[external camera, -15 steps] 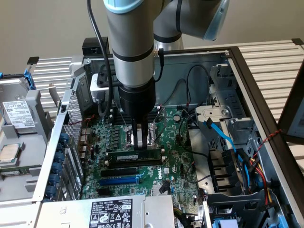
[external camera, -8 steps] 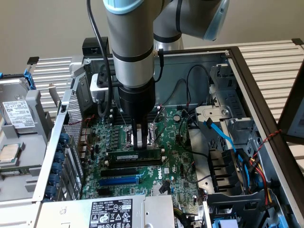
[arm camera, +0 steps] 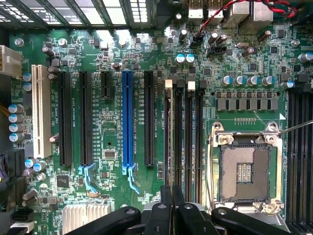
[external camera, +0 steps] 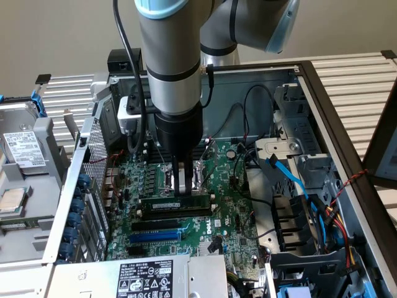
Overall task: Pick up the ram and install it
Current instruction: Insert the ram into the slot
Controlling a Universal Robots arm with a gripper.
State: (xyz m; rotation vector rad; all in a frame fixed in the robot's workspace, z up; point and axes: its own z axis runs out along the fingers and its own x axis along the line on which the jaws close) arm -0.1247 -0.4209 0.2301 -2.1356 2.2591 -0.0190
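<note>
The ram (external camera: 175,203), a green stick with a white label strip, stands on edge and level along the row of black memory slots (external camera: 180,213), just in front of the CPU socket (arm camera: 244,171). My gripper (external camera: 182,191) comes straight down on its middle, fingers shut on its upper edge. In the wrist view the fingers (arm camera: 165,210) meet over the memory slots (arm camera: 188,142), and the ram (arm camera: 171,161) shows edge-on as a thin dark line running out from between them. I cannot tell whether it is pressed into a slot.
A blue expansion slot (external camera: 155,236) and a black one (external camera: 162,223) lie nearer the power supply (external camera: 155,276). Blue and black cables (external camera: 298,186) and the drive cage (external camera: 298,230) crowd the exterior view's right. The case wall (external camera: 80,186) rises at that view's left.
</note>
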